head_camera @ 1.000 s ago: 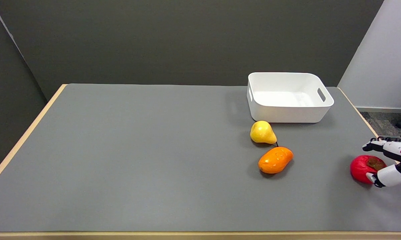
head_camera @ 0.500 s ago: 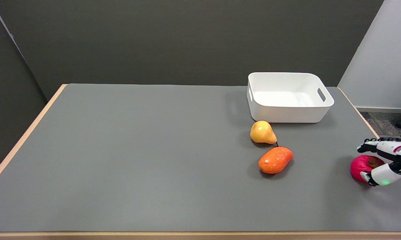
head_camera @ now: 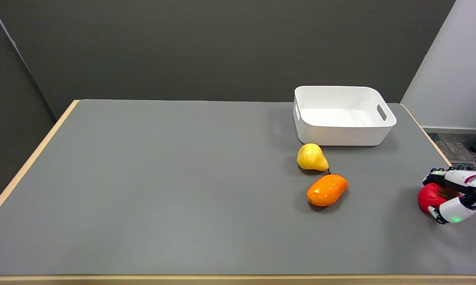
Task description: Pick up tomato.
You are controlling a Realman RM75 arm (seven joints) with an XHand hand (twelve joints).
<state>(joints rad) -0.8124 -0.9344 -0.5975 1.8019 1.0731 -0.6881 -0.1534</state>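
A: Head view: our right hand (head_camera: 455, 194) has its fingers around the tomato (head_camera: 428, 197), one above and one below, near the tabletop (head_camera: 182, 178) edge, well to the right of the white bin (head_camera: 342, 115).

B: Do we hold it yet?

A: We cannot tell whether the fingers press it. We should close firmly before lifting, since it looks round enough to roll off.

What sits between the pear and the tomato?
The head view shows only bare grey table between pear and tomato; the orange fruit lies just below that line.
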